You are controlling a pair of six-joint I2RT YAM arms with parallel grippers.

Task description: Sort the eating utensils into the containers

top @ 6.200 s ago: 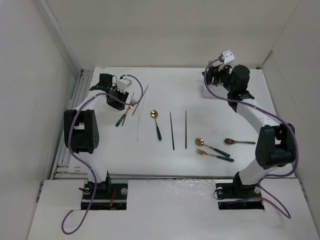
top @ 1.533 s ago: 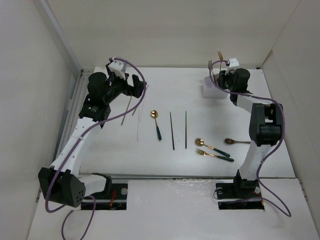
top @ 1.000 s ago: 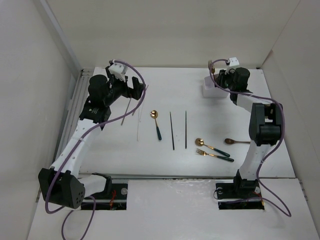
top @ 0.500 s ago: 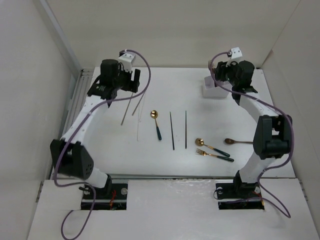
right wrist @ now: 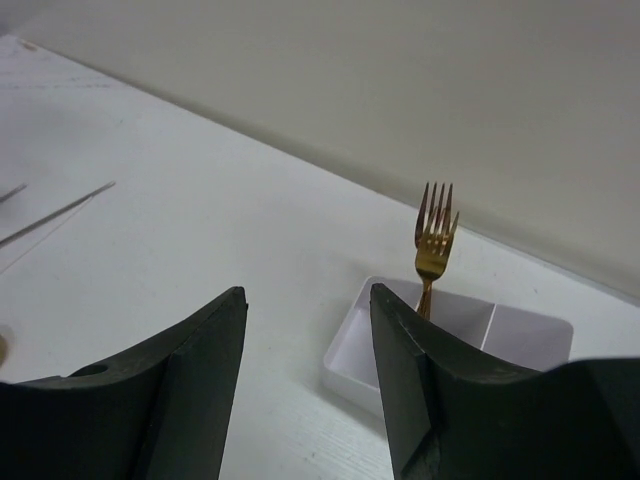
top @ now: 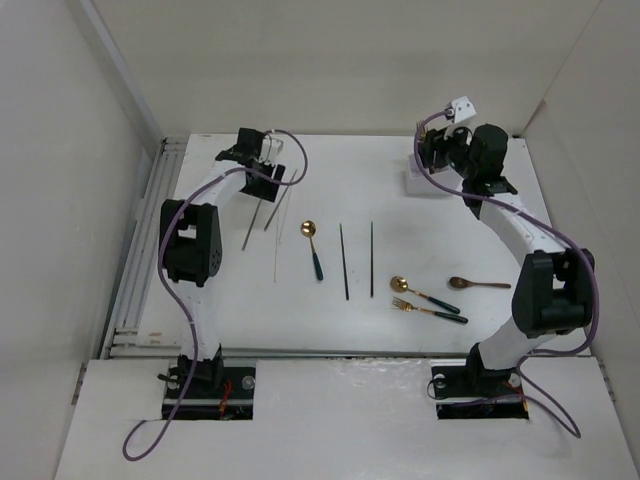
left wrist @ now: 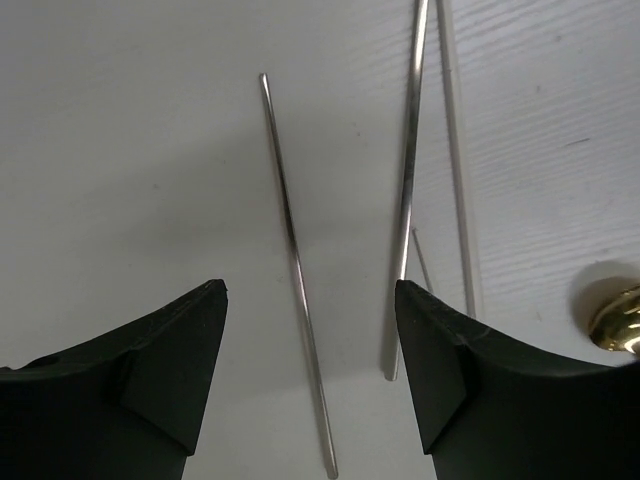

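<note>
My left gripper [top: 266,178] [left wrist: 308,290] is open and empty above the silver chopsticks [top: 252,222] [left wrist: 295,270] at the far left. My right gripper [top: 432,158] [right wrist: 305,292] is open and empty, just in front of the white holder [top: 420,186] [right wrist: 345,350]. A gold fork [right wrist: 434,240] stands upright in the holder's left compartment. On the table lie a gold spoon with a green handle [top: 312,246], two dark chopsticks [top: 345,262], another gold spoon [top: 420,292], a gold fork [top: 430,310] and a brown spoon [top: 480,284].
A second silver chopstick [left wrist: 410,180] and a thinner one [left wrist: 455,150] lie beside the first. A gold spoon's bowl [left wrist: 615,315] shows at the left wrist view's right edge. White walls enclose the table on three sides.
The gold fork that lay by the silver chopsticks is gone from there. My right gripper lowered a fork into the holder, let go and drew back. My left gripper swung over the silver chopsticks.
</note>
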